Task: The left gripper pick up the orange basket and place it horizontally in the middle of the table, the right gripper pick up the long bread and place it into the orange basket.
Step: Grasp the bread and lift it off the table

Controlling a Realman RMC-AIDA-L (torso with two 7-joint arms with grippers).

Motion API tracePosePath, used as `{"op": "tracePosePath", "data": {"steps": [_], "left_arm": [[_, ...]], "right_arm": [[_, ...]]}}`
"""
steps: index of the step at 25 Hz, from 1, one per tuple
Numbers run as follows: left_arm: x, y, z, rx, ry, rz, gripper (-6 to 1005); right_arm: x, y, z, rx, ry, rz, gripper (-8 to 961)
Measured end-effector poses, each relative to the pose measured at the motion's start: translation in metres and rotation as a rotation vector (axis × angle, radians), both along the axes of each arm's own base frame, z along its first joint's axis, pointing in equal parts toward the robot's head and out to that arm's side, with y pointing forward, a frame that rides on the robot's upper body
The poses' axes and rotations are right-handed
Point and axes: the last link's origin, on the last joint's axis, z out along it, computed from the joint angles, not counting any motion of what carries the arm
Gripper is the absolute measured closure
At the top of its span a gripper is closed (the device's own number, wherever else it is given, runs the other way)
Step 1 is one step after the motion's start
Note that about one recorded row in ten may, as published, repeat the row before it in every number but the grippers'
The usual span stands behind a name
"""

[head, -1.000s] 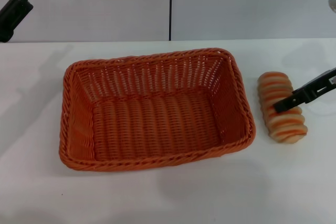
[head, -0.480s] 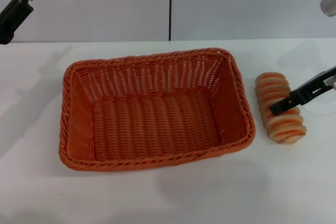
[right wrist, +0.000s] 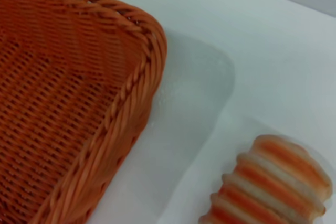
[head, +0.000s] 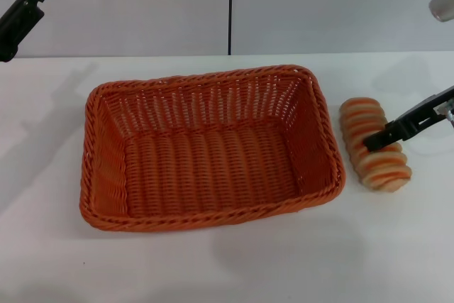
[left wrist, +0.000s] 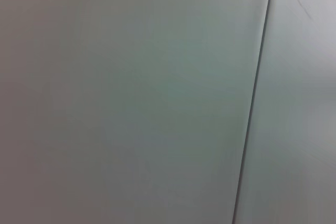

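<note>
The orange basket (head: 206, 79) lies lengthwise across the middle of the white table (head: 227, 267), with nothing in it. Just past its right end lies the long bread (head: 363, 114), cream with orange stripes. My right gripper (head: 376, 140) reaches in from the right edge, one black finger (head: 397, 130) crossing the loaf's middle, closing on it. The right wrist view shows the basket's corner (right wrist: 79, 77) and one end of the bread (right wrist: 275, 182) close beside it. My left gripper (head: 18, 5) hangs raised at the far left, open and holding nothing.
A grey wall with a dark vertical seam (head: 230, 8) stands behind the table; the left wrist view shows only that wall (left wrist: 131, 98). Bare tabletop lies in front of the basket and to its left.
My right gripper and the bread have shifted slightly left toward the basket together. The basket and the left arm have stayed put.
</note>
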Motion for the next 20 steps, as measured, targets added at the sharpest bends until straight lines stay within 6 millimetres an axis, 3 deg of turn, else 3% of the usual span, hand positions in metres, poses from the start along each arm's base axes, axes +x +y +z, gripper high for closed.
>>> {"op": "tracePosePath", "data": {"steps": [4, 20], "left_arm": [[-0.0001, 0.0000, -0.0001, 0.000, 0.000, 0.000, 191], [-0.0005, -0.0014, 0.0004, 0.000, -0.003, -0.002, 191]], "right_arm": [[0.0001, -0.0010, -0.0004, -0.005, 0.003, 0.005, 432], [-0.0001, -0.0019, -0.0007, -0.010, 0.007, 0.007, 554]]}}
